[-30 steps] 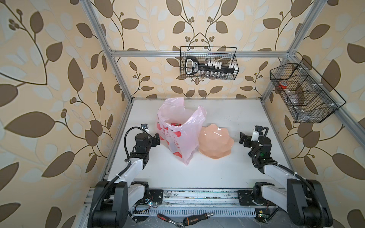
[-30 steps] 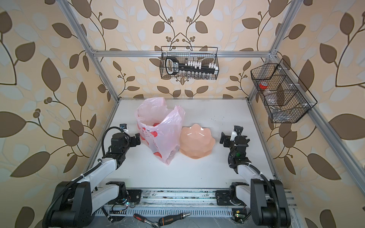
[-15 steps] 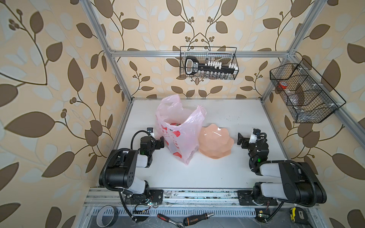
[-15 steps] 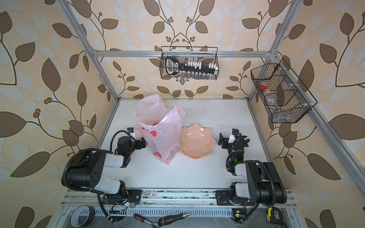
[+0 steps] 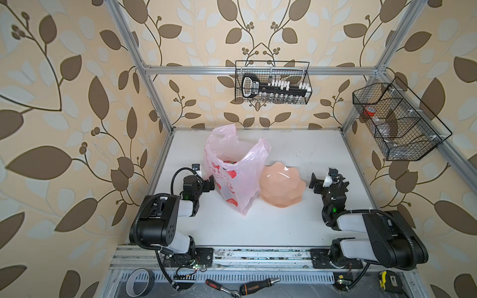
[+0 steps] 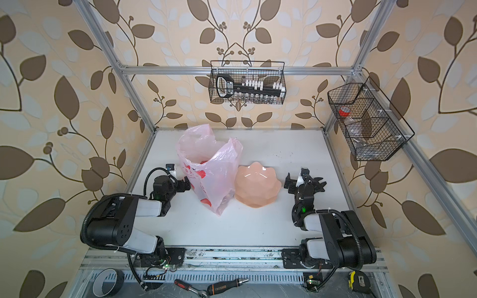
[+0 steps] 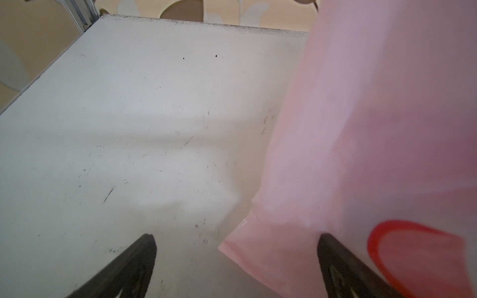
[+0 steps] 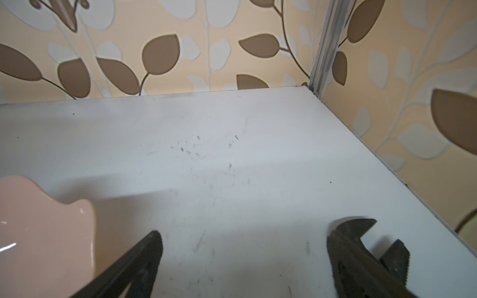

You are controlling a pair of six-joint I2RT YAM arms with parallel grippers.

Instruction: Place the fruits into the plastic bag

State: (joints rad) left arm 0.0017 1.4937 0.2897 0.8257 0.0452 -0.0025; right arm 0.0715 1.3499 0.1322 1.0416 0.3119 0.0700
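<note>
The pink plastic bag [image 5: 233, 165] [image 6: 209, 165] stands open on the white table [image 5: 296, 149], left of the middle. Of the fruits, only a red one with a bit of green [image 5: 229, 162] shows in its mouth; any others are hidden. My left gripper [image 5: 207, 184] [image 6: 184, 184] is open, low beside the bag's left side. In the left wrist view a bag corner [image 7: 258, 247] lies between the spread fingers of the left gripper [image 7: 237, 245], ungripped. My right gripper [image 5: 328, 182] [image 6: 304, 182] [image 8: 245, 237] is open and empty over bare table.
A peach scalloped bowl [image 5: 281, 187] [image 6: 256, 185] [image 8: 38, 227] with nothing in it sits just right of the bag. Wire baskets hang on the back wall [image 5: 272, 82] and right wall [image 5: 397, 123]. Tape roll [image 5: 140, 282], screwdriver [image 5: 258, 285] and tape measure [image 5: 389, 281] lie below the front rail.
Both arms' elbows have swung forward toward the table over the last second. Both grippers stayed open. The bag's top has shifted slightly.
</note>
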